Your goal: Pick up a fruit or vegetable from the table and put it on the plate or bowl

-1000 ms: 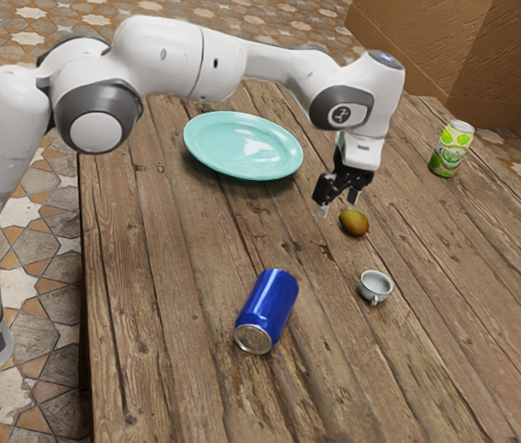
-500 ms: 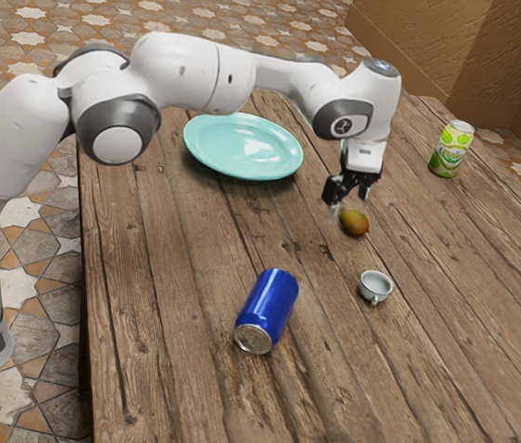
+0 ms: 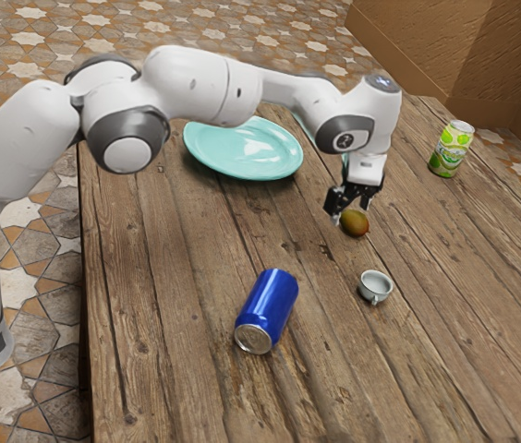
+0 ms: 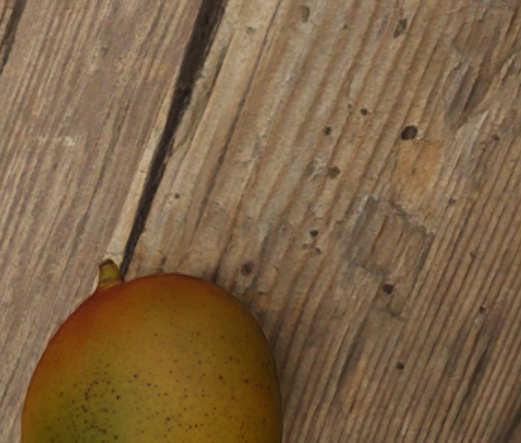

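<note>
While the claw (image 3: 350, 203) hangs open and empty, the mango (image 3: 355, 222) lies on the table (image 3: 187, 268) just beneath it, judged firm, smooth, fairly light, best gripped across its narrow middle.

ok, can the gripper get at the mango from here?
Probably yes. The gripper hangs open just above the mango, which lies alone on the wooden table; the cup and blue can sit well apart, so nothing seems to block a straight descent.
</note>
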Tool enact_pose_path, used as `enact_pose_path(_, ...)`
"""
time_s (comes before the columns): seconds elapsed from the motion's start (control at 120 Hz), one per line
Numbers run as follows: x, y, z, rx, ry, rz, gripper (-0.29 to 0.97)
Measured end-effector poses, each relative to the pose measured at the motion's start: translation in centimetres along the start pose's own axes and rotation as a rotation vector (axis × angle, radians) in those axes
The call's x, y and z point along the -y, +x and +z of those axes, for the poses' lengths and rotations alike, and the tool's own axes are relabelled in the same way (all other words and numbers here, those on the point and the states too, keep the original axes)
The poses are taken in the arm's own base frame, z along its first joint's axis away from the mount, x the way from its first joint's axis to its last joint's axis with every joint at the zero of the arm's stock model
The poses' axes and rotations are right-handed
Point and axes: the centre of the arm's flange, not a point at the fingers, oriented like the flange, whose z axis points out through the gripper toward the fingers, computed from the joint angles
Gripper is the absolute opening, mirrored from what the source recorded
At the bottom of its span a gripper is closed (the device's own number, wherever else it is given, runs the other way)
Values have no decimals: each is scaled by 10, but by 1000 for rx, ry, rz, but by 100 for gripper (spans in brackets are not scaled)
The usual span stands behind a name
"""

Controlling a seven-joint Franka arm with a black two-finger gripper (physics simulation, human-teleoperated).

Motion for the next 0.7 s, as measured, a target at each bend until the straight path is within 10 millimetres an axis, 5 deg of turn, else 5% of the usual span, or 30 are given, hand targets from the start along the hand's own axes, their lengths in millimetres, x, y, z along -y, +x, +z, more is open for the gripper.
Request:
enact_pose_path(0.617,6,1,23,-7,0,2,68)
enact_pose_path(0.7,7,2,30,-6,4,2,59)
